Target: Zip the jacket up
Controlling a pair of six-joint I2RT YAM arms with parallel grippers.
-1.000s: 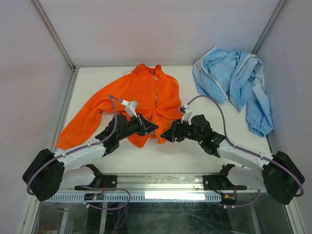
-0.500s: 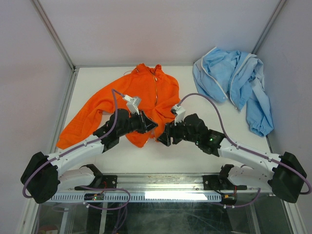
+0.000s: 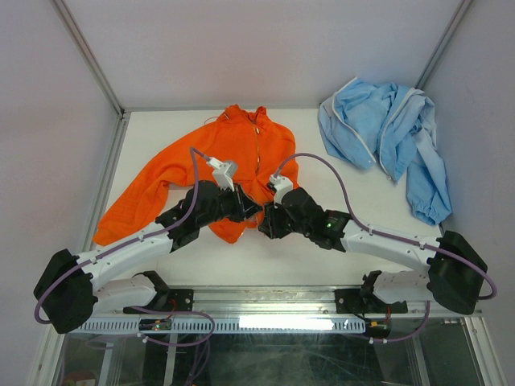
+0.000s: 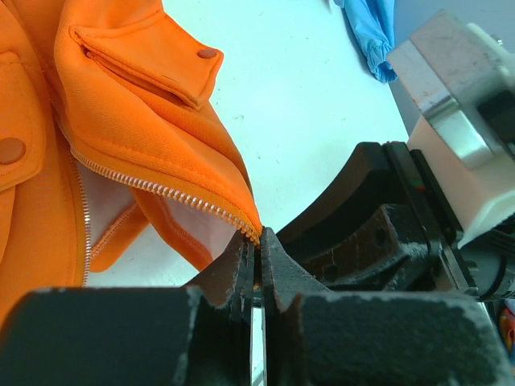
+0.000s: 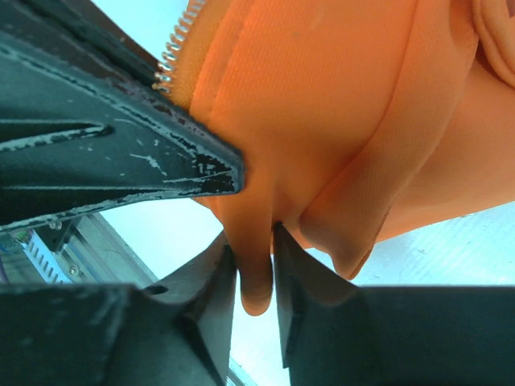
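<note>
The orange jacket (image 3: 233, 153) lies spread on the white table, collar at the far side, front open at the bottom. My left gripper (image 3: 256, 211) is shut on the bottom end of the zipper edge (image 4: 245, 221), where silver teeth (image 4: 161, 189) and pale lining show. My right gripper (image 3: 262, 224) is closing on a fold of the jacket's lower hem (image 5: 256, 265), right beside the left gripper. In the right wrist view the left gripper's finger (image 5: 121, 169) crosses above my jaws. The zipper slider is hidden.
A light blue garment (image 3: 386, 137) with white trim lies crumpled at the far right of the table (image 3: 322, 249). Enclosure walls with metal posts stand close on the left, right and back. The jacket's left sleeve (image 3: 129, 205) stretches toward the left edge.
My right gripper has moved left and closed in on the jacket's bottom hem next to the left gripper. The left gripper stayed nearly in place with the zipper edge.
</note>
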